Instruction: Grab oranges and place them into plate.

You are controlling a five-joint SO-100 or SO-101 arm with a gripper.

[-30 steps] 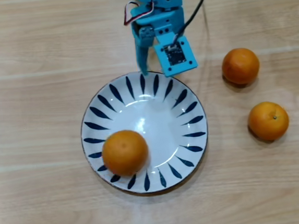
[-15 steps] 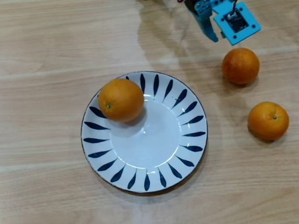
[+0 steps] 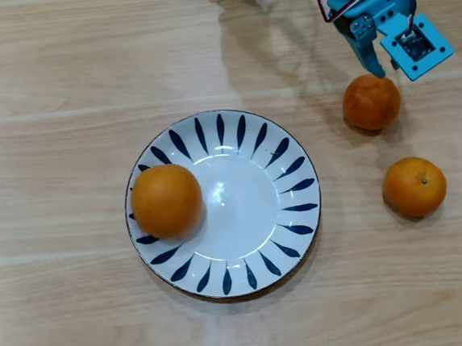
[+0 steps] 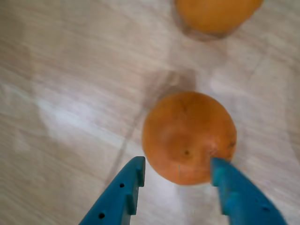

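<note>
The blue two-finger gripper (image 4: pixel 177 174) hangs with its jaws spread above a round dimpled orange (image 4: pixel 189 136) on the pale wooden desk (image 3: pixel 46 92). A second orange (image 3: pixel 414 187) lies nearby. The larger orange (image 3: pixel 167 200) rests on the white blue-leafed ceramic plate (image 3: pixel 267 218), at its left side in the overhead view.

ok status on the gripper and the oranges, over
Gripper open, straddling the upper right orange. One orange on plate, third orange on table. Nothing in the way.
</note>
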